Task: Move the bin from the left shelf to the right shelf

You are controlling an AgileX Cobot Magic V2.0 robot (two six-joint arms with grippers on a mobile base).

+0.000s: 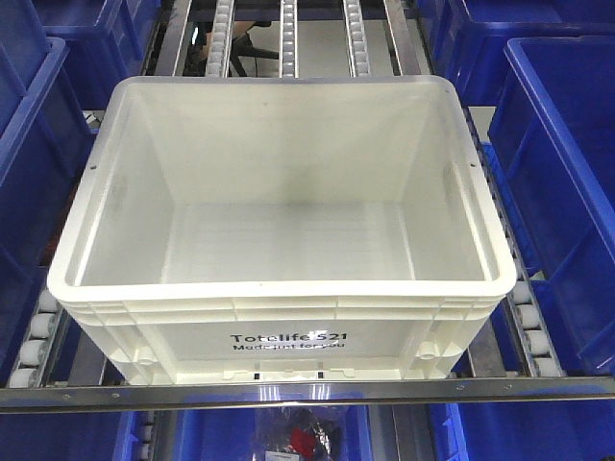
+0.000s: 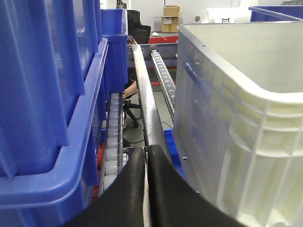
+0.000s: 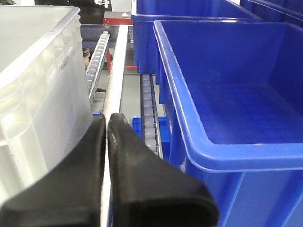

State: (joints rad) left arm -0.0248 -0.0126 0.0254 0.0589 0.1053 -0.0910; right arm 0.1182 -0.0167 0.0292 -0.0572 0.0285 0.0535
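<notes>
The bin (image 1: 279, 202) is a large white crate with a thick rim and black "Totelife 521" print on its near face. It sits empty on the roller lanes of the shelf, between dark blue crates. Neither gripper shows in the front view. In the left wrist view the bin's ribbed left wall (image 2: 236, 109) rises on the right, and my left gripper (image 2: 147, 153) is shut, its black fingers pressed together in the gap beside that wall. In the right wrist view the bin's right wall (image 3: 38, 80) stands on the left, and my right gripper (image 3: 107, 120) is shut beside it, empty.
Dark blue crates flank the bin: one on the left (image 1: 29, 154) (image 2: 42, 94), one on the right (image 1: 567, 173) (image 3: 227, 90). Roller tracks (image 1: 533, 331) and metal lane rails (image 2: 142, 94) (image 3: 116, 71) run between them. A metal front bar (image 1: 307, 392) crosses below the bin.
</notes>
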